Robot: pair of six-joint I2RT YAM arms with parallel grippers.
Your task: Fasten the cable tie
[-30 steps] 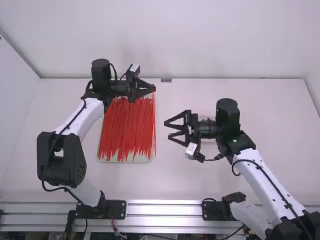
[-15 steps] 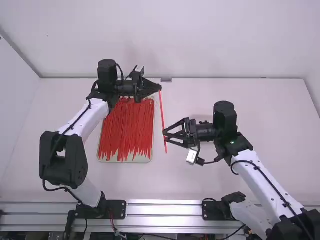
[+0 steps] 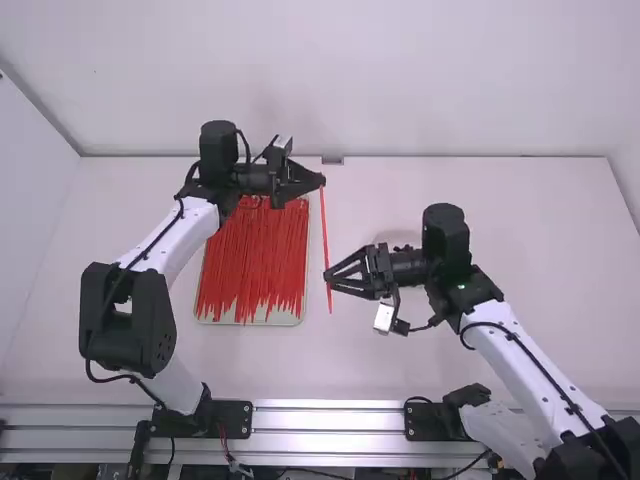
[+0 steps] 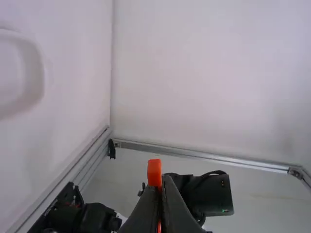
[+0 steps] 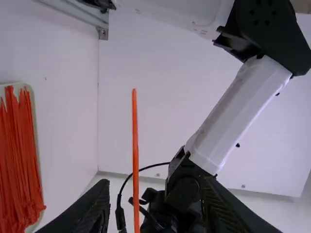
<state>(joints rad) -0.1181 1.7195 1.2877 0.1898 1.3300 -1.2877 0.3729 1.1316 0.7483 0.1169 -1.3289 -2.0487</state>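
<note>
1. The left gripper [image 3: 319, 181] is clamped on the top end of one red tie [image 3: 325, 240], which runs just beside the tray's [image 3: 248, 321] right edge.
2. The right gripper [image 3: 333, 280] sits half open at the tie's lower end. Can't tell if it's touching.
3. In the left wrist view only the tie's head pokes out of the grip; the rest is hidden.

Left arm [image 3: 165, 235]: extended to the table's far edge, left of its middle, wrist turned toward the right side; end effector [image 3: 318, 181] fingers pressed together on the upper end of a cable tie [image 3: 325, 235]. Right arm [image 3: 500, 330]: elbow bent, forearm pointing at the table's middle; end effector [image 3: 333, 280] fingers spread apart.
</note>
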